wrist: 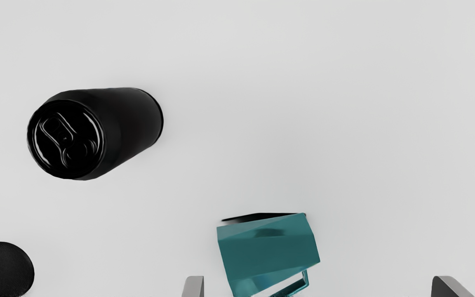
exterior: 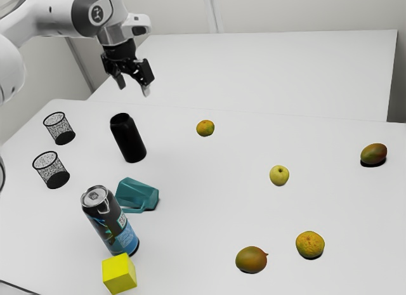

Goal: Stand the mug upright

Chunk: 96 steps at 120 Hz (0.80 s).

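The blue-green mug [exterior: 134,193] lay on its side near the black can [exterior: 129,140]. The hand [exterior: 134,87] was up above the can, fingers [wrist: 193,286] wide apart.

On the white table [exterior: 190,238] before us, seen in the exterior view, a teal mug [exterior: 134,193] lies on its side. Around it we count a black can [exterior: 129,139] upright at 12 o'clock, an orange [exterior: 205,128] between 1 and 2, an apple [exterior: 279,175] and a far mango [exterior: 374,153] near 3, a second orange [exterior: 310,244] past 3, a second mango [exterior: 251,259] at 4, a yellow cube [exterior: 119,274] past 6, a drink can [exterior: 109,222] upright past 7, and mesh cups [exterior: 51,170] toward 10.
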Motion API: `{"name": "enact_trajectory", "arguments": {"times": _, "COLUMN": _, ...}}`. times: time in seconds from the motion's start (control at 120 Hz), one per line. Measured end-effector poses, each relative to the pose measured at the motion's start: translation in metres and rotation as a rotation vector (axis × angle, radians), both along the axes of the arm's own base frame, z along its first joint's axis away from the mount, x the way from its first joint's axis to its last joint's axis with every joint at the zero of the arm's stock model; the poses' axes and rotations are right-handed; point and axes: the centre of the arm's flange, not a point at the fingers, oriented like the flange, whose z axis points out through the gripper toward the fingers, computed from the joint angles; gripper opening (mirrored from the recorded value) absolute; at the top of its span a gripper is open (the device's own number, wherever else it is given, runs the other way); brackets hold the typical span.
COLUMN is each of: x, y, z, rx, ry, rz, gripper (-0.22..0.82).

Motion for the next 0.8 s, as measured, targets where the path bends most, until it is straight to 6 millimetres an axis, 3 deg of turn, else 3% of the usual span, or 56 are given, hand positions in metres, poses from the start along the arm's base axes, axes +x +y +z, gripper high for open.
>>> {"name": "enact_trajectory", "arguments": {"times": 0.2, "x": 0.0, "y": 0.01, "z": -0.015, "rx": -0.018, "ry": 0.002, "rz": 0.015, "gripper": 0.6}}
{"name": "enact_trajectory", "arguments": {"times": 0.392, "x": -0.006, "y": 0.035, "z": -0.048, "rx": -0.219, "ry": 0.104, "rz": 0.113, "gripper": 0.6}}
{"name": "enact_trajectory", "arguments": {"times": 0.617, "x": -0.013, "y": 0.093, "z": -0.101, "rx": -0.404, "ry": 0.226, "rz": 0.218, "gripper": 0.6}}
{"name": "enact_trajectory", "arguments": {"times": 0.8, "x": -0.033, "y": 0.116, "z": -0.148, "rx": -0.488, "ry": 0.31, "rz": 0.245, "gripper": 0.6}}
